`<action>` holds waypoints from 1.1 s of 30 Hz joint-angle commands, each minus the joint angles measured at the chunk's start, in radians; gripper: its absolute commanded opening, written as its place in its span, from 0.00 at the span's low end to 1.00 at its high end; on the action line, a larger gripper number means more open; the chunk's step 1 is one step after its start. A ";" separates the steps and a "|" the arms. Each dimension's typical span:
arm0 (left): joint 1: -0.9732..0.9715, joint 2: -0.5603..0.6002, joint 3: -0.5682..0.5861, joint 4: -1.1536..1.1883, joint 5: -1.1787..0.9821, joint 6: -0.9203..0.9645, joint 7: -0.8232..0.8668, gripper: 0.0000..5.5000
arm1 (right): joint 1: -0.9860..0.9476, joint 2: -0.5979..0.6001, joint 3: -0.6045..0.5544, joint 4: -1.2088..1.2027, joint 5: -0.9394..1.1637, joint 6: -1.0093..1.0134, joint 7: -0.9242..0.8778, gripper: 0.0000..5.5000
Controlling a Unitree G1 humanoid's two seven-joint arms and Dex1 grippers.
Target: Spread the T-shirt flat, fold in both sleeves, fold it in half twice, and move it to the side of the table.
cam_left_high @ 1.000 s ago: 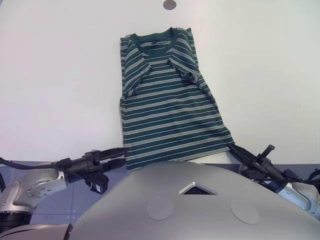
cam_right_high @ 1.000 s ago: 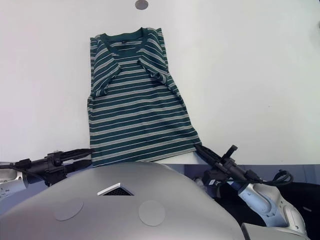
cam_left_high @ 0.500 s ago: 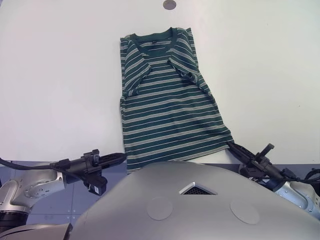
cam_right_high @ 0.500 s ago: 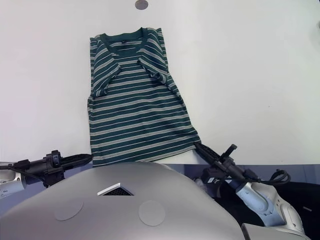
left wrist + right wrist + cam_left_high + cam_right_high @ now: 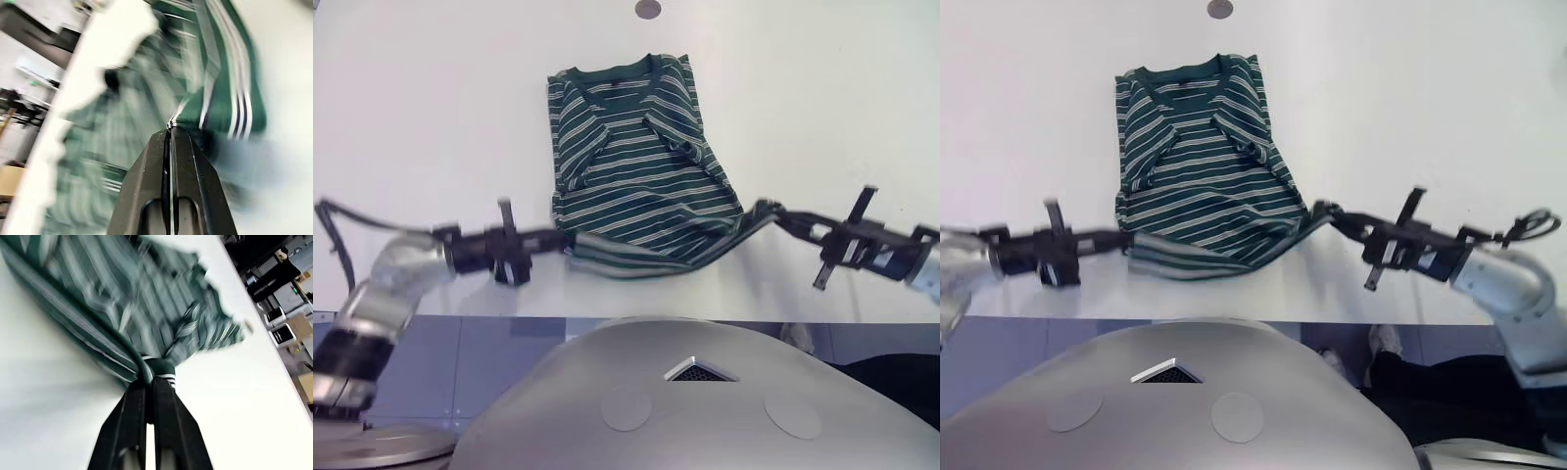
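A green T-shirt [image 5: 631, 147] with white stripes lies on the white table [image 5: 431, 127], collar at the far side, both sleeves folded in over the chest. Its bottom hem is raised off the table and sags between the two grippers. My left gripper [image 5: 563, 238] is shut on the hem's left corner [image 5: 215, 107]. My right gripper [image 5: 766, 210] is shut on the hem's right corner [image 5: 159, 367]. Both hold the cloth above the near part of the table, and the lifted hem hangs over the shirt's lower body.
A small grey round spot [image 5: 647, 9] sits in the table at the far edge, beyond the collar. White tabletop stretches wide on both sides of the shirt. The table's near edge [image 5: 705, 315] runs just below the grippers.
Both grippers have risen from the table's near edge and moved away from me with the hem's corners. The shirt's bottom part has lifted and now drapes over its lower body.
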 commanded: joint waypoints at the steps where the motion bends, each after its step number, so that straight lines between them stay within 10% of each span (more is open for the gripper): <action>1: -0.338 -0.045 -0.027 -0.140 -0.278 0.460 -0.059 0.00 | -0.302 -0.066 0.032 -0.060 0.197 0.255 0.124 0.00; 6: -0.625 -0.074 -0.019 0.013 -0.407 0.879 -0.165 0.00 | -0.840 0.141 0.209 0.346 0.089 0.382 0.239 0.00; 13: -0.815 -0.130 -0.118 0.427 -0.002 0.947 -0.076 0.00 | -1.255 0.488 0.376 1.045 -0.226 0.267 0.154 0.00; 33: -0.850 -0.149 -0.091 0.622 0.270 0.907 -0.222 0.00 | -1.498 0.820 0.324 1.655 -0.465 0.090 -0.101 0.00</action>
